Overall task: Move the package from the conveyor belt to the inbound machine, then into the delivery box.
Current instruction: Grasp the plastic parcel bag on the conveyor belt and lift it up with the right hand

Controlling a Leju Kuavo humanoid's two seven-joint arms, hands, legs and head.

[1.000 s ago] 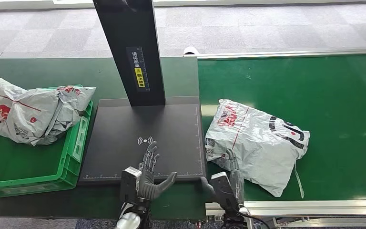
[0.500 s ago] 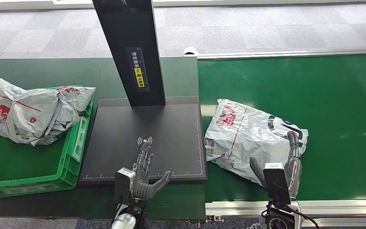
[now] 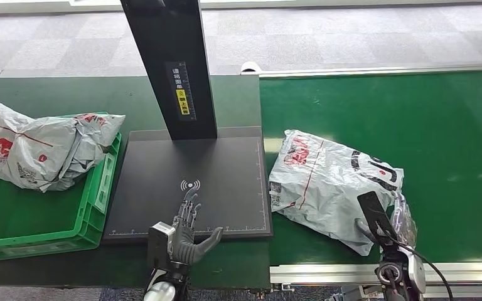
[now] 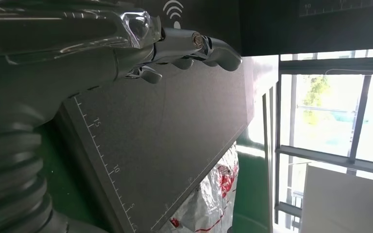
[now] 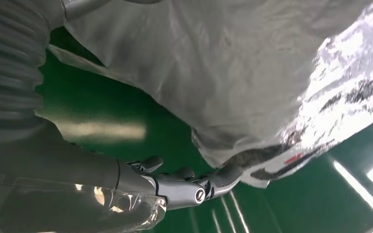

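Lying on the green conveyor belt (image 3: 452, 125), the grey package (image 3: 329, 182) has the right hand (image 3: 396, 216) at its near right corner. In the right wrist view the fingers (image 5: 223, 177) touch the bag's edge from beneath, but whether they grip it I cannot tell. The left hand (image 3: 188, 229) hovers with fingers spread, holding nothing, over the near edge of the black scanner plate (image 3: 213, 169), whose dark post (image 3: 172, 63) rises at its far side. Left of it, a green crate (image 3: 100, 194) holds another grey bag (image 3: 37, 147).
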